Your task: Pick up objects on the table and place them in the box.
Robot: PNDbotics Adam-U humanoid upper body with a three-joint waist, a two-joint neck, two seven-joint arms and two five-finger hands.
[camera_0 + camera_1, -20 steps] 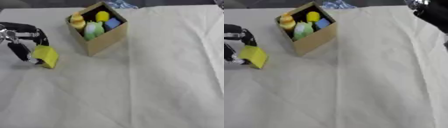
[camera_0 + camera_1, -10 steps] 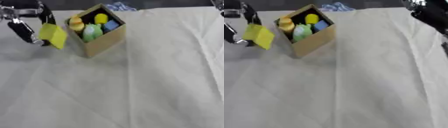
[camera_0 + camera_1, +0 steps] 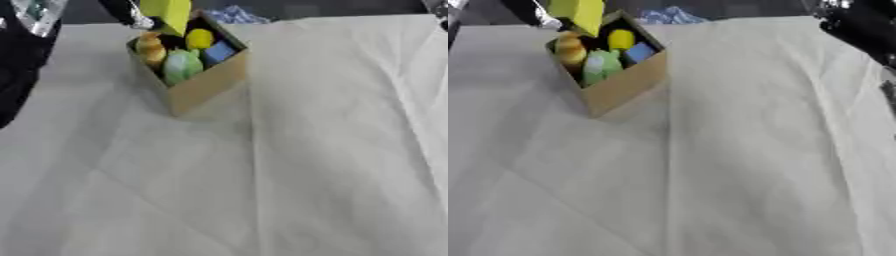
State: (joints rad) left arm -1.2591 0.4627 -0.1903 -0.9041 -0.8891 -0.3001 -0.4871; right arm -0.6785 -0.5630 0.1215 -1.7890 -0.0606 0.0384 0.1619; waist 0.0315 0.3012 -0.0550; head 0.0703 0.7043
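Observation:
An open cardboard box (image 3: 208,84) stands on the white cloth at the upper left. Inside it lie a yellow-orange thing (image 3: 150,47), a green thing (image 3: 182,65), a yellow ball (image 3: 199,37) and a blue piece (image 3: 219,51). Just above the box's far corner hangs a yellow block (image 3: 168,10), pinched by my left hand (image 3: 131,13), whose dark fingers show at the top edge. My black left arm (image 3: 22,55) fills the upper left. A dark part of my right arm or hand (image 3: 857,24) shows blurred at the upper right.
The white cloth (image 3: 289,170) covers the whole table, with creases running across it. A crumpled blue thing (image 3: 233,15) lies at the far edge behind the box.
My left hand has lifted the yellow block from the cloth left of the box and carried it up and rightward, over the box's far corner. The right arm stays put.

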